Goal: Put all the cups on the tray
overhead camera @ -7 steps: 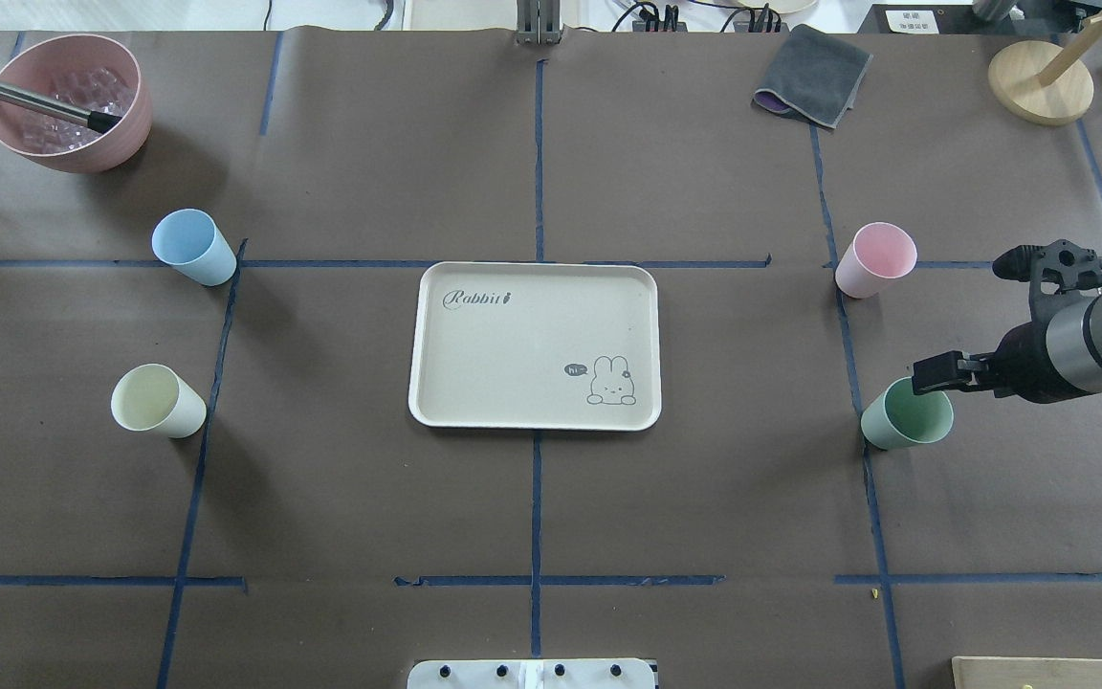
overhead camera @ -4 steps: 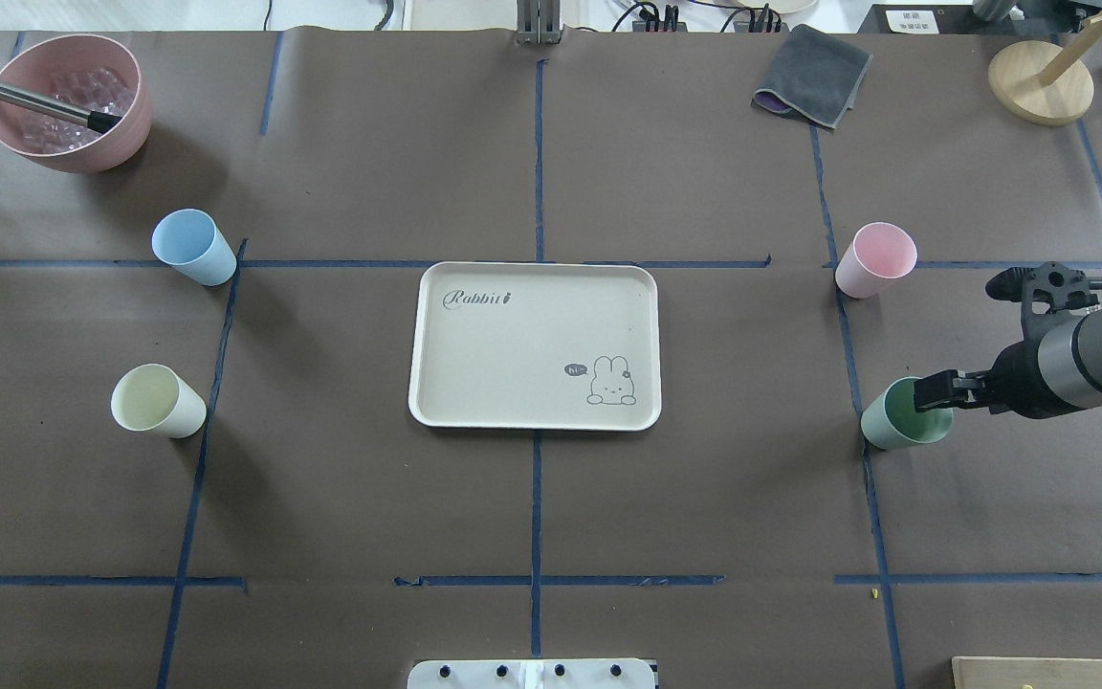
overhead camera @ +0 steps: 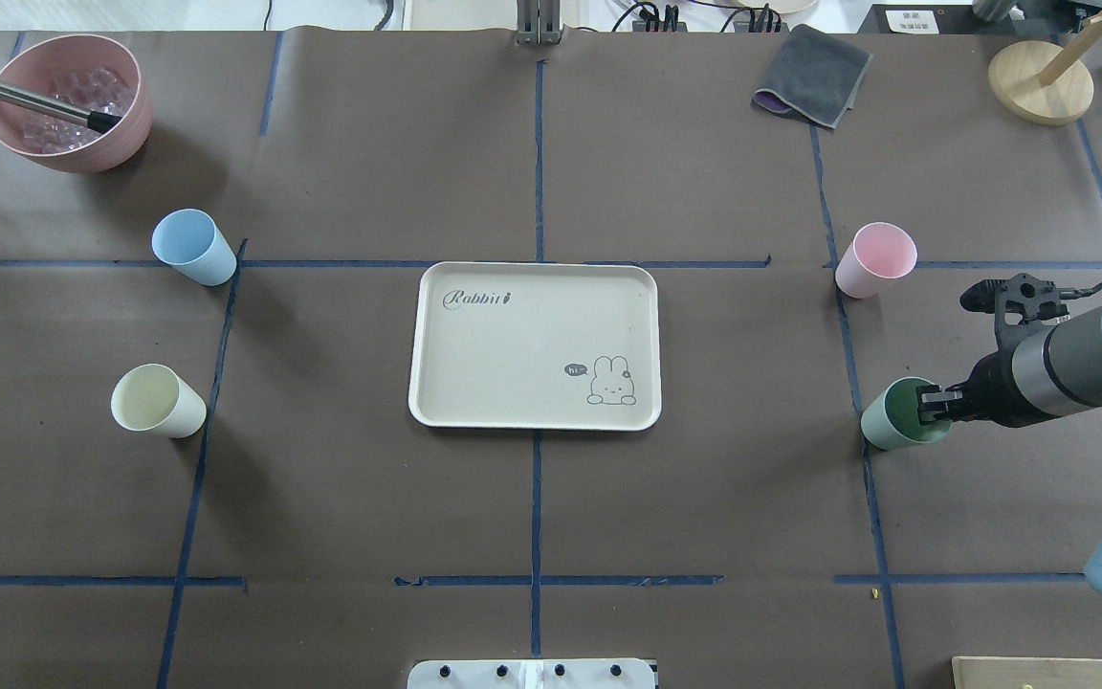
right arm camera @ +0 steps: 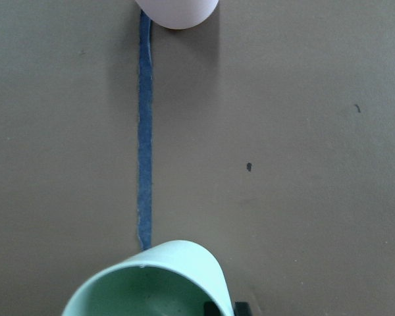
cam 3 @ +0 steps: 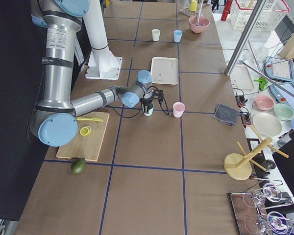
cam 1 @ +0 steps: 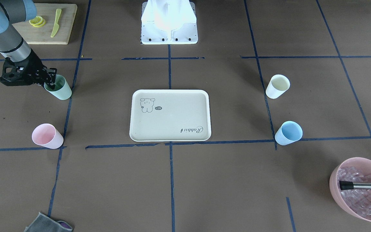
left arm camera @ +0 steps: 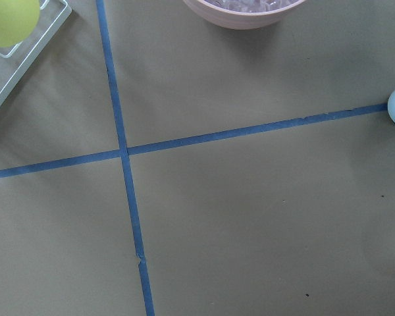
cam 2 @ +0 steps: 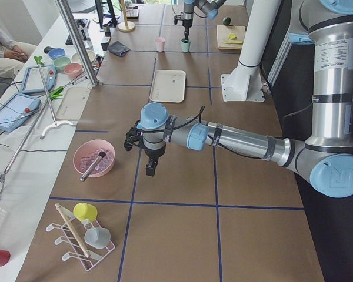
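Cream Rabbit tray, long side running left to right, lies mid-table. Upright, mouths up: blue cup and cream cup near the left edge, pink cup and mint cup near the right. Right gripper straddles the mint rim; grip unclear.

Pink ice bowl with metal handle; grey cloth; cutting board.

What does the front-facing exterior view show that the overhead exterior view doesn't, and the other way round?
Only front-facing: lemon slices and a yellow-green knife on the cutting board. Only overhead: the round wooden stand in the far right corner. Both: the bare tray, four cups standing off it, and the right gripper at the rim of the mint green cup.
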